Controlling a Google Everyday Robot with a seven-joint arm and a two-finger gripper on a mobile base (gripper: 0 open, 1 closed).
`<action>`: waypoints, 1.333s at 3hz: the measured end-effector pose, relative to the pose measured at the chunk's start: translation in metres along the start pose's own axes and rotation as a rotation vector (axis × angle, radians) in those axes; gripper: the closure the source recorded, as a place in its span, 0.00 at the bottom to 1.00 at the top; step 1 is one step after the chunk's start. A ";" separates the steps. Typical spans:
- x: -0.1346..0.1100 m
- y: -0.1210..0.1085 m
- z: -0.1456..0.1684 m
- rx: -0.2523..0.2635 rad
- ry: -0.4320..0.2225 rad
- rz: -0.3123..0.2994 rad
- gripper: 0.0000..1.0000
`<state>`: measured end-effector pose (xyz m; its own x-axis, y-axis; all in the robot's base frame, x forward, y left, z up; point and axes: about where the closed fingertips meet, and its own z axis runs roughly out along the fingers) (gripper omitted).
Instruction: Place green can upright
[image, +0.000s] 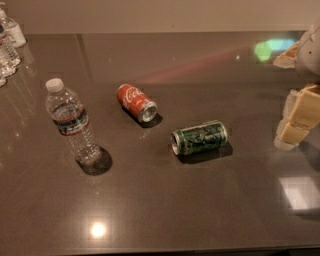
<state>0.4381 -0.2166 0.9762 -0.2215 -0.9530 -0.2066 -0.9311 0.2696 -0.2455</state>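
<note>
The green can (199, 137) lies on its side near the middle of the dark table (165, 205), its silver end facing left. It is dark green with a pale green and black pattern. My gripper (295, 117) is at the right edge of the view, to the right of the can and apart from it. Its pale blocky fingers (292, 131) point down toward the table. Nothing is in it.
A red Coca-Cola can (136, 102) lies on its side up and left of the green can. A clear water bottle (71, 121) stands upright at the left. More bottles (9, 40) stand at the far left corner. The table's front edge runs along the bottom.
</note>
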 end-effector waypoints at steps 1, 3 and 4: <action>0.000 0.000 0.000 0.003 0.000 -0.001 0.00; -0.033 0.007 0.023 -0.050 -0.060 -0.129 0.00; -0.059 0.012 0.046 -0.094 -0.107 -0.215 0.00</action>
<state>0.4535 -0.1507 0.9424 0.0114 -0.9656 -0.2598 -0.9775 0.0440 -0.2064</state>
